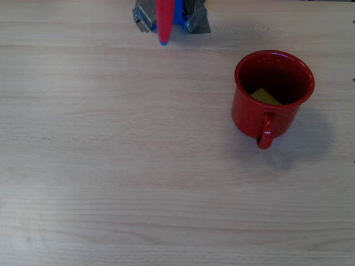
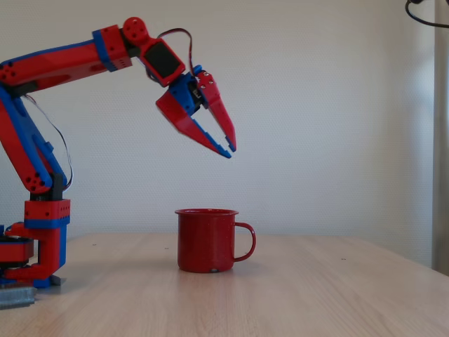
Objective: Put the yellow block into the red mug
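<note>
The red mug (image 1: pixel 272 97) stands upright at the right of the wooden table, its handle toward the picture's bottom in the overhead view. The yellow block (image 1: pixel 265 97) lies inside it on the dark bottom, partly hidden by the rim. In the fixed view the mug (image 2: pixel 207 240) stands at the middle with its handle to the right. High above it, slightly to the right, hangs my red and blue gripper (image 2: pixel 230 151), fingers pointing down and right, slightly parted, with nothing between them. A red finger (image 1: pixel 165 22) shows at the top edge of the overhead view.
The arm's base (image 2: pixel 38 246) is clamped at the table's left in the fixed view, and its metal clamp (image 1: pixel 197 19) shows at the top of the overhead view. Bare wooden table (image 1: pixel 111 166) spreads around the mug. A white wall stands behind.
</note>
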